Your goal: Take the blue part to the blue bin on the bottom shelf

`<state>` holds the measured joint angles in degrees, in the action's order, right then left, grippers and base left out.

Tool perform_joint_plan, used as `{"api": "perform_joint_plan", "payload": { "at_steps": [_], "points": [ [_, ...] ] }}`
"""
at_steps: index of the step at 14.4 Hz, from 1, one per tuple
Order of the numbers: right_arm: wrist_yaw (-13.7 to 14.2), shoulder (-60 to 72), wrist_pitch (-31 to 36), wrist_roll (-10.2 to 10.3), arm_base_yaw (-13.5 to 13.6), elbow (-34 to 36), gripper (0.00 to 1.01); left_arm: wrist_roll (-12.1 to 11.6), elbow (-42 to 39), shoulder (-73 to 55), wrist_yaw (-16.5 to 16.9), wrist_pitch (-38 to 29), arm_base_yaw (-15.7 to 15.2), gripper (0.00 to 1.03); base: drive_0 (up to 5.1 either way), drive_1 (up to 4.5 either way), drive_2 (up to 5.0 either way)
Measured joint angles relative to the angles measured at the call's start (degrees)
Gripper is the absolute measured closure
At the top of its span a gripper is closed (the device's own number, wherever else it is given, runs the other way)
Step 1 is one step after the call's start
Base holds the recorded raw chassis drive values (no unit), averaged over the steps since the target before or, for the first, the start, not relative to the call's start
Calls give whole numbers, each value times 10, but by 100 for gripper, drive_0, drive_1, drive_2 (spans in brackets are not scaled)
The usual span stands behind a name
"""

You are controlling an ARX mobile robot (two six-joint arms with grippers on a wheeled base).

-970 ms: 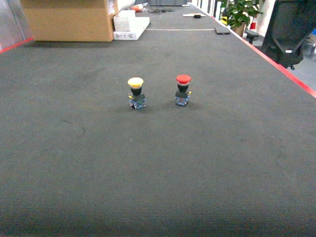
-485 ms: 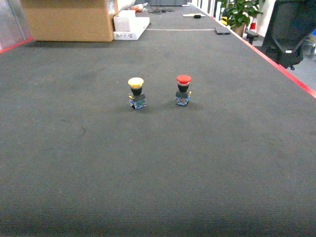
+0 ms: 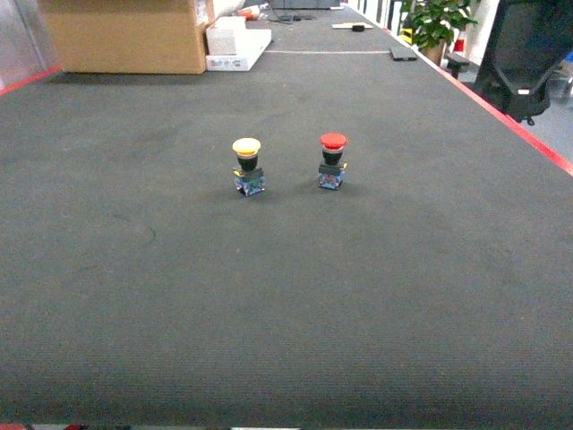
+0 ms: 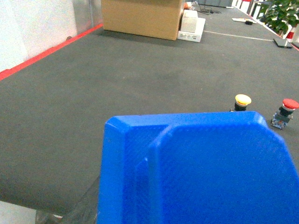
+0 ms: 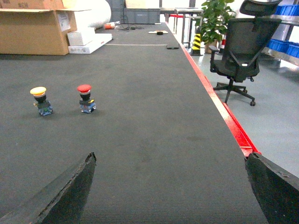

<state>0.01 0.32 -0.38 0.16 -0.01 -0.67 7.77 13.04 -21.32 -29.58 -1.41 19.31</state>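
1. Both push buttons sit slightly higher in the head view than a second ago.
2. Yellow push button [image 3: 247,166] stands upright beside red push button [image 3: 332,160] on the dark mat [image 3: 286,296].
3. The blue part held in the left gripper fills much of the left wrist view.
4. Right gripper [image 5: 170,186] fingers stand spread apart, holding nothing.

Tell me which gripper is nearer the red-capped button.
Right, probably, though narrowly. The red-capped button stands ahead and left of the open right gripper. The left gripper's camera, over the held blue part, sees the button ahead, far right.
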Motion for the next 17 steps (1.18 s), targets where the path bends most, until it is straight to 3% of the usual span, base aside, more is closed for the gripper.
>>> {"api": "perform_joint_plan", "payload": {
  "at_steps": [11, 17],
  "points": [
    [0, 0, 1, 0, 0, 0, 3, 4, 0, 3, 0, -1, 0, 59, 0, -404, 405],
    [0, 0, 1, 0, 0, 0, 3, 8, 0, 3, 0, -1, 0, 60, -158, -158, -158]
  ]
}}
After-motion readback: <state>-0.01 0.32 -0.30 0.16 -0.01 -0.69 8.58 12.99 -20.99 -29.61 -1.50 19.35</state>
